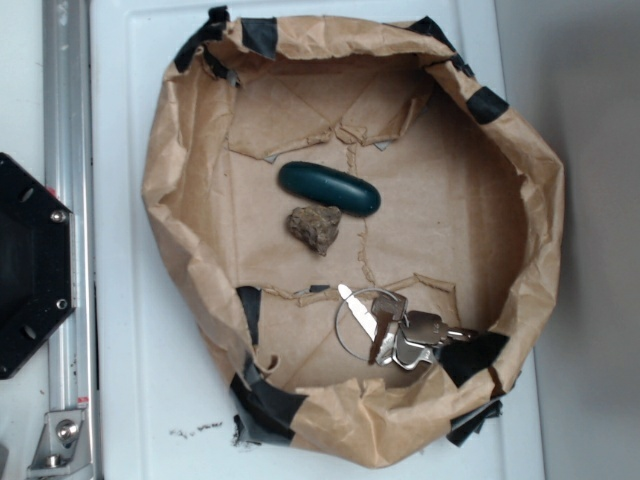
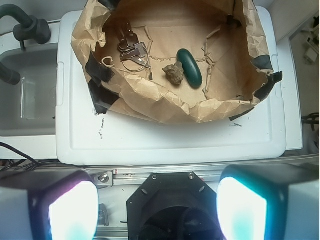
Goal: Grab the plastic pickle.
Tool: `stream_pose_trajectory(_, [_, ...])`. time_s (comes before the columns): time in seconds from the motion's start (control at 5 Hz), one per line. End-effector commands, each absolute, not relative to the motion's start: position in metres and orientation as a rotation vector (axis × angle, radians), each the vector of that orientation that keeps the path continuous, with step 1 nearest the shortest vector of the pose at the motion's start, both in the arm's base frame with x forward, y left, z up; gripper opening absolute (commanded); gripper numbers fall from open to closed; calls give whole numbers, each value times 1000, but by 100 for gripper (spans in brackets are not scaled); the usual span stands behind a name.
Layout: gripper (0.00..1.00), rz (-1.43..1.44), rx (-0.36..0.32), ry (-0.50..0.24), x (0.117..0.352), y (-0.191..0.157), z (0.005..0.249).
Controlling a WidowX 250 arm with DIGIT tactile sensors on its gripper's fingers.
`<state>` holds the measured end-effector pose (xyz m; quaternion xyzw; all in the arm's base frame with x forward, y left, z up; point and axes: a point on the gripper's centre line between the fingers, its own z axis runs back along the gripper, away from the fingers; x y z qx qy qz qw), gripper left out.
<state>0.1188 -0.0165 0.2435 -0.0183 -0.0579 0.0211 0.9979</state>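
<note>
The plastic pickle (image 1: 329,188) (image 2: 189,67) is a glossy dark green capsule lying on the floor of a brown paper-lined basin (image 1: 190,250) (image 2: 165,107). A rough brown lump (image 1: 314,227) (image 2: 173,73) rests right beside it, almost touching. A bunch of metal keys (image 1: 390,328) (image 2: 131,47) lies elsewhere in the basin. In the wrist view my gripper (image 2: 157,210) is open, its two glowing fingertips (image 2: 73,210) wide apart and empty, far back from the basin above the black robot base (image 2: 172,205). The exterior view does not show the gripper.
The basin's crumpled paper walls, patched with black tape (image 1: 262,405), stand up around the objects. It sits on a white plastic lid (image 1: 130,330) (image 2: 170,140). A metal rail (image 1: 70,200) and the black base plate (image 1: 30,265) lie beside it; a grey tub (image 2: 27,97) stands off to one side.
</note>
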Motion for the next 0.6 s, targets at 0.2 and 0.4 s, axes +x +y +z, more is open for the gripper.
stream_pose_trajectory(0.2, [100,-37,-43,-148,157,8,236])
stream_pose_trajectory(0.4, [100,-187,-8,-249,200,18,226])
